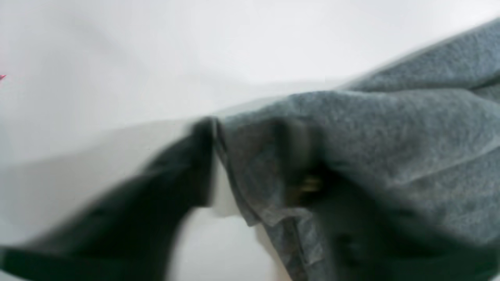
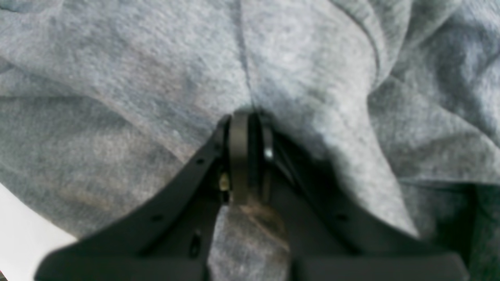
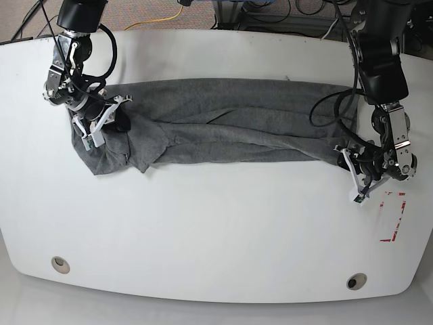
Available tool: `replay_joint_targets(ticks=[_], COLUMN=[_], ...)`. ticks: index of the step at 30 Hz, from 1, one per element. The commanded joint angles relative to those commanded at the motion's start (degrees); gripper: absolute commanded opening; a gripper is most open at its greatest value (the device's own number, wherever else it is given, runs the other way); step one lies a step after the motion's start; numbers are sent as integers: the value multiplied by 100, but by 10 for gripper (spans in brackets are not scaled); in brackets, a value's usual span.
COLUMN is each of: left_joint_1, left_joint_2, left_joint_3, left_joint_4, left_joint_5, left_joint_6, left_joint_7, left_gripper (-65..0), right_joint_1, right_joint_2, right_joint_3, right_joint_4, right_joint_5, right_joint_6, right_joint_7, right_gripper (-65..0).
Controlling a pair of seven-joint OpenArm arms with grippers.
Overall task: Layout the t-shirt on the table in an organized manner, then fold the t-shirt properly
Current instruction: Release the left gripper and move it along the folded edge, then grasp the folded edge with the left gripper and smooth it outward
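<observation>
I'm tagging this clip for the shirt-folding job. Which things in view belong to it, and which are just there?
Job:
- dark heather-grey knit t-shirt, stretched across
- glossy white table
- left gripper and right gripper, only the right one clamped on the cloth

Just there:
- red tape rectangle
- two round grommet holes
- yellow cable

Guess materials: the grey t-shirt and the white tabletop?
T-shirt: soft knit cloth, likely cotton or a blend; fuzzy heathered grey surface, limp folds and a stitched seam in the wrist views. Matte. Table: hard, smooth, glossy white top, probably laminate or painted board; it shows soft reflections and rounded corners. Core not visible.
</observation>
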State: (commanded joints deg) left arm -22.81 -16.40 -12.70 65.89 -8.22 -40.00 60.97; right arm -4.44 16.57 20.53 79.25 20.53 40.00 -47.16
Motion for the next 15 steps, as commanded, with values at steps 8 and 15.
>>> replay_joint_targets(ticks=[8, 15], left_joint_1=[176, 431], left_joint_2=[-9, -35], left_joint_3=[0, -35], left_joint_4=[35, 721], left_joint_5=[0, 0], left_joint_6=[0, 0], left_joint_7=[0, 299], left_gripper=[-642, -644], right_joint_1=[9, 9], right_joint_2=[0, 0], right_joint_3=[0, 0], right_joint_4=[0, 0], right_joint_5=[0, 0], right_joint_6=[0, 0], right_joint_7=[0, 0], right_gripper=[-609, -609])
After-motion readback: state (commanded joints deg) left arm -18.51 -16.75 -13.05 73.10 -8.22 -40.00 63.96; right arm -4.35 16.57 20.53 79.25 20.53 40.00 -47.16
